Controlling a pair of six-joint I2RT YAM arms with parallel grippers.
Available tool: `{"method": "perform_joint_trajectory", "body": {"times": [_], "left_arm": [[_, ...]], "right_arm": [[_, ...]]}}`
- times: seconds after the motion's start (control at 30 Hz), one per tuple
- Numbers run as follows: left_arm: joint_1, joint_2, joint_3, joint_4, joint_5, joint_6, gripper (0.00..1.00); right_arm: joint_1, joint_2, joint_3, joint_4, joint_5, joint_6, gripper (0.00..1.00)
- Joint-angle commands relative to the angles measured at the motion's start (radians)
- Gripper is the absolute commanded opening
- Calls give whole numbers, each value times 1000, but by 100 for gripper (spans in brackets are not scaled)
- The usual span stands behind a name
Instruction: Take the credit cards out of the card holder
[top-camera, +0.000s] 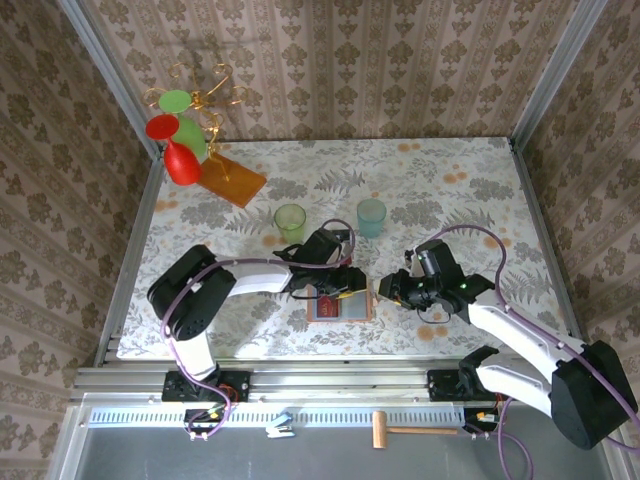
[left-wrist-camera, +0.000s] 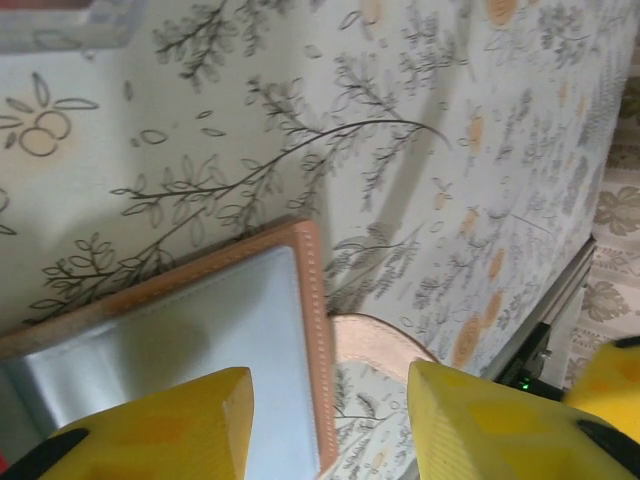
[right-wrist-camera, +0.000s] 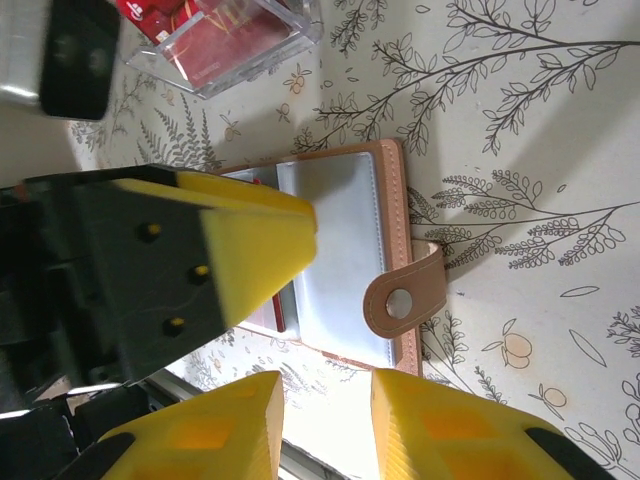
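Note:
The card holder (top-camera: 341, 304) lies open on the table near the front edge. Its grey-blue panel (left-wrist-camera: 215, 340) has a brown stitched border, and its snap strap (right-wrist-camera: 401, 302) sticks out to one side. A red credit card (right-wrist-camera: 279, 315) peeks out of the inner pocket and shows as a red patch (top-camera: 328, 304) from above. My left gripper (left-wrist-camera: 330, 420) hangs open just over the holder's strap-side edge, holding nothing. One of its fingers (right-wrist-camera: 255, 240) hovers over the holder's panels. My right gripper (right-wrist-camera: 325, 425) is open beside the holder's edge, nothing between its fingers.
A clear plastic box (right-wrist-camera: 225, 40) with red contents sits beyond the holder. A green cup (top-camera: 290, 221) and a teal cup (top-camera: 371, 216) stand behind the arms. An orange board (top-camera: 232, 180) and red and green goblets (top-camera: 178, 150) occupy the far left corner.

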Motion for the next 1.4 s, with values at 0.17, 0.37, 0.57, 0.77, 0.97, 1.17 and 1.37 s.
{"method": "perform_joint_trajectory", "body": {"times": [0.17,0.37,0.57,0.77,0.97,1.17,1.37], "left_arm": [[27,-114,-39,4,-13,10,45],[57,-181,-116,31,-22,6,45],[86,-247,-207,66,-29,-2,45],[114,-295,-280,96,-24,-4,44],[136,-316,-314,101,-15,5,42],[143,-340,-333,61,-43,28,37],[147,-343,-339,29,-55,48,31]], "right_arm": [[3,57,59,35,-12,22,28],[40,112,104,46,-8,33,28],[113,187,161,57,24,48,27],[185,284,227,67,50,55,27],[222,390,268,97,58,62,25],[251,469,292,133,49,70,23],[269,516,311,140,46,62,22]]}}
